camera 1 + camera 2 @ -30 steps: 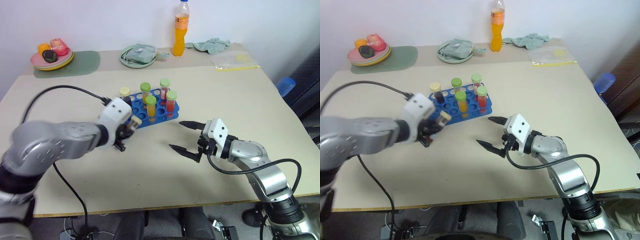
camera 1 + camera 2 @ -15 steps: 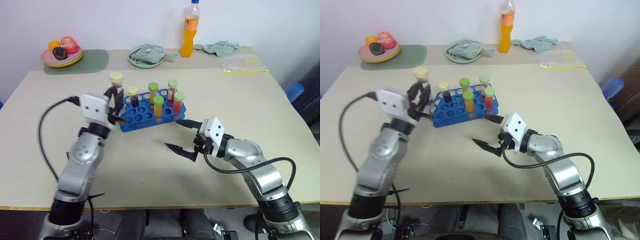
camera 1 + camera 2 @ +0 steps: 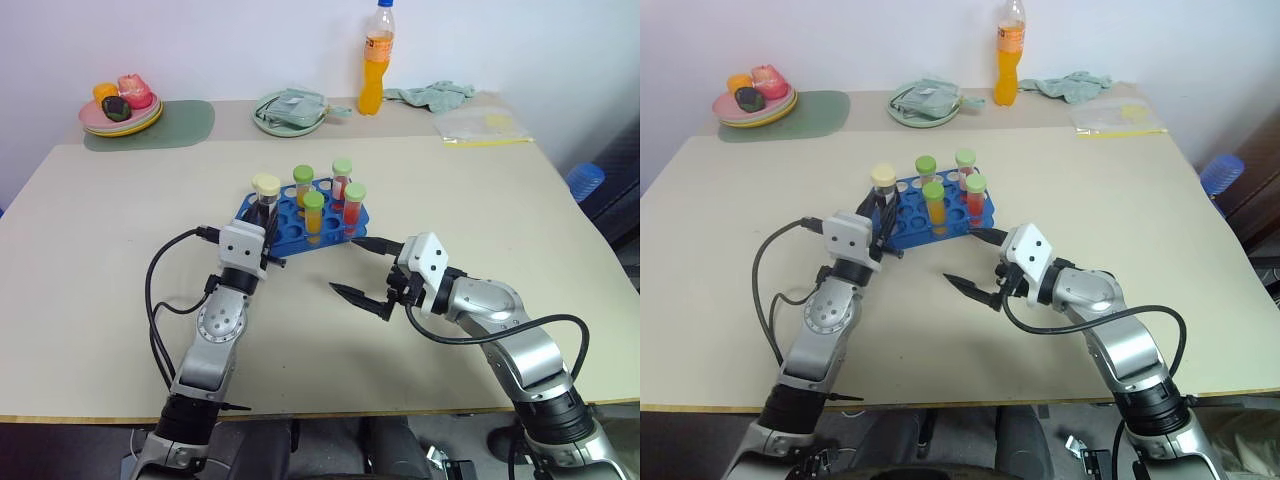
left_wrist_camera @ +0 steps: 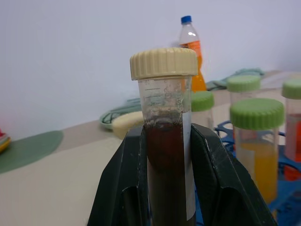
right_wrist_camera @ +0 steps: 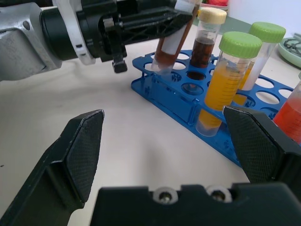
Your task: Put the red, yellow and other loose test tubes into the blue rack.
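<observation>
My left gripper is shut on a dark brown test tube with a cream cap. It holds the tube tilted, with the tube's lower tip at a corner hole on the left end of the blue rack. In the rack stand a second brown tube with a cream cap, yellow-orange tubes with green caps and red tubes with green caps. My right gripper hovers open and empty just in front of the rack's right end.
At the back of the table stand a tall orange drink bottle, a green plate with a cloth, a plate of fruit on a green mat, a crumpled cloth and a plastic bag.
My left arm has swung in from the left and straightened, bringing the brown tube to the rack's left end. The right gripper has stayed in place, open.
</observation>
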Robot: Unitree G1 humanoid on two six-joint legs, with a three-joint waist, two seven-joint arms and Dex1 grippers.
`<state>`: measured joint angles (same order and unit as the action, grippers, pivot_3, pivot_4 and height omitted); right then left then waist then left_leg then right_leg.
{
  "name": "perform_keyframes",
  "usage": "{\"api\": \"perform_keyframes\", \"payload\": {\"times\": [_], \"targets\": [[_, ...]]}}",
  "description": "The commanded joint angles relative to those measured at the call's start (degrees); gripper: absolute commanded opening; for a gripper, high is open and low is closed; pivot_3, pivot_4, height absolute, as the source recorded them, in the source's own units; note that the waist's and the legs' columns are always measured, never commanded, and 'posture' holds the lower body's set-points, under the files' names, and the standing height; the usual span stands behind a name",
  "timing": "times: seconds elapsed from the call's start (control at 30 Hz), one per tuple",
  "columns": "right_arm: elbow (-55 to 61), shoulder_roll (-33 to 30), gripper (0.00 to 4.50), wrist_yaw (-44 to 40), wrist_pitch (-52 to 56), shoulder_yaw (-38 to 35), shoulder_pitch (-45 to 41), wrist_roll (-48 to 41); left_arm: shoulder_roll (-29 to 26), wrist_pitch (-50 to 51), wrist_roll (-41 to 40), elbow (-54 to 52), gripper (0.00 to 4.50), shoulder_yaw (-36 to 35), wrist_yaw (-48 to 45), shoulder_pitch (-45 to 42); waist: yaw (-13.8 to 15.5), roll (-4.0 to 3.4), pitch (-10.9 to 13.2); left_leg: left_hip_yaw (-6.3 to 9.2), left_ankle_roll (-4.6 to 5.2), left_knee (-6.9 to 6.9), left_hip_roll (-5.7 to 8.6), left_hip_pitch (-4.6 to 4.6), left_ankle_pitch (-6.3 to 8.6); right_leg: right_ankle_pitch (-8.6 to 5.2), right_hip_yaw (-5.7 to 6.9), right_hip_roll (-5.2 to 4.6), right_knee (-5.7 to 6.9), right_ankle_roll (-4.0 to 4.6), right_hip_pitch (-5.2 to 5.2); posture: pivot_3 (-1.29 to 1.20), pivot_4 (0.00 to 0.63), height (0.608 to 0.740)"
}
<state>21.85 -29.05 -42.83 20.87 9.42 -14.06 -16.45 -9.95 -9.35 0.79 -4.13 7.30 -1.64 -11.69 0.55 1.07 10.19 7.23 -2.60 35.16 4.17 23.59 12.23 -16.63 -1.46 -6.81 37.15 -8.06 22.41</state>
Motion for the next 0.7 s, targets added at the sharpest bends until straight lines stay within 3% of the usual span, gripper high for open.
{"api": "perform_keyframes", "payload": {"times": [0.03, 0.7], "targets": [[1.8, 0.4, 4.5, 0.4, -0.3, -0.5, -0.4, -0.3, 1.0, -2.2, 0.4, 0.6, 0.75, -0.9, -0.6, -1.5, 0.0, 0.0, 0.0, 0.0, 0.0, 0.0, 0.0, 0.0, 0.0, 0.0, 0.0, 0.0, 0.0, 0.0, 0.0, 0.0, 0.15, 0.74], [3.2, 0.3, 4.5, 0.7, 0.2, 0.2, 0.6, -0.3, 3.5, -6.0, 1.4, 6.3, 0.75, -1.3, -2.5, -2.2, 0.0, 0.0, 0.0, 0.01, 0.0, 0.01, 0.01, 0.0, 0.0, 0.0, 0.01, 0.0, 0.0, -0.01, -0.01, 0.0, 0.15, 0.74]]}}
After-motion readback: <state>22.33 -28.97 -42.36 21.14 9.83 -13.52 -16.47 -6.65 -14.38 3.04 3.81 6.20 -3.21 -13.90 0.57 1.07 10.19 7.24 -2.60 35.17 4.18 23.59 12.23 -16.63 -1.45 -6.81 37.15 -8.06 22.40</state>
